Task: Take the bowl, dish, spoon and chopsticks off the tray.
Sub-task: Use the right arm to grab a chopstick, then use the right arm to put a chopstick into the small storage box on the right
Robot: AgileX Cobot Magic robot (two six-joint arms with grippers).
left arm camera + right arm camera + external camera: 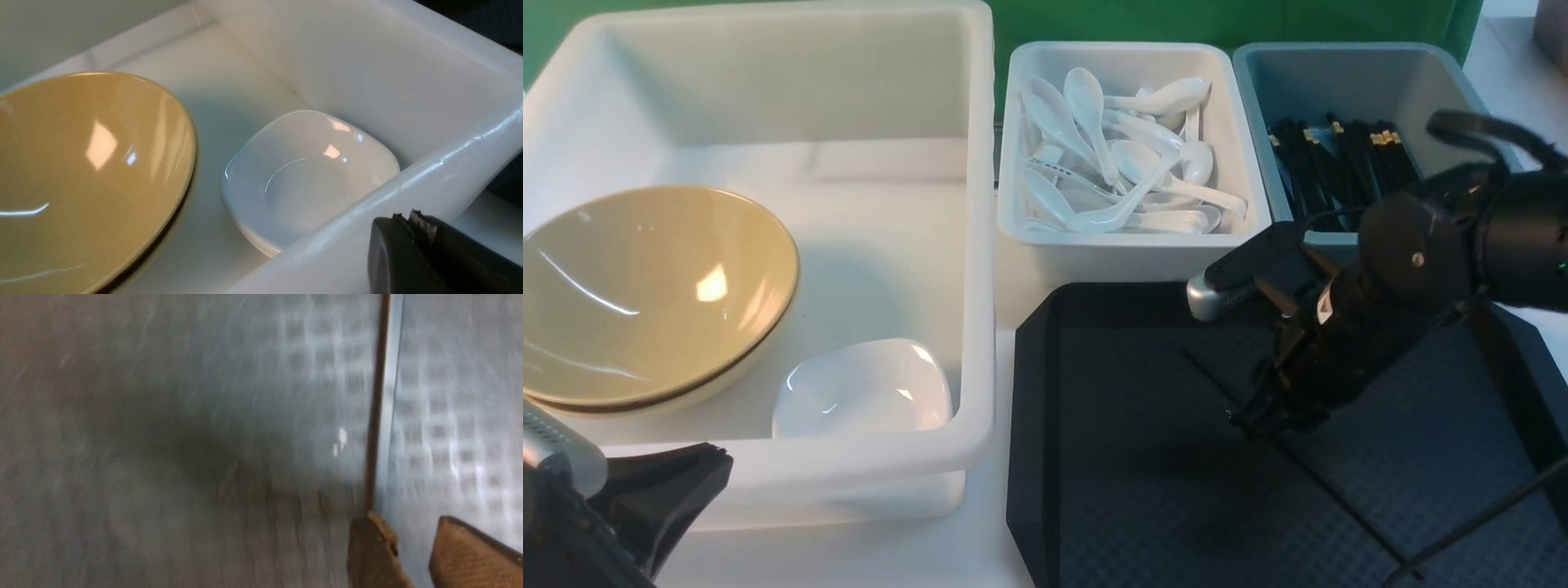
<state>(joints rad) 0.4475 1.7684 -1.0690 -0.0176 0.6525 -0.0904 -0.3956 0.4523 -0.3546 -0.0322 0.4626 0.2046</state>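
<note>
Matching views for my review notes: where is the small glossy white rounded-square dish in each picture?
Front view: small glossy white rounded-square dish in the near right corner of the large white plastic bin.
Left wrist view: the dish mid-picture, by the bin's near wall.
Right wrist view: not in it.
Shared landmark: the wide glossy mustard-yellow bowl beside it.

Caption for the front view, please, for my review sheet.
Right gripper down at the chopsticks on the black tray; bowl and dish sit in the large white bin.
</note>
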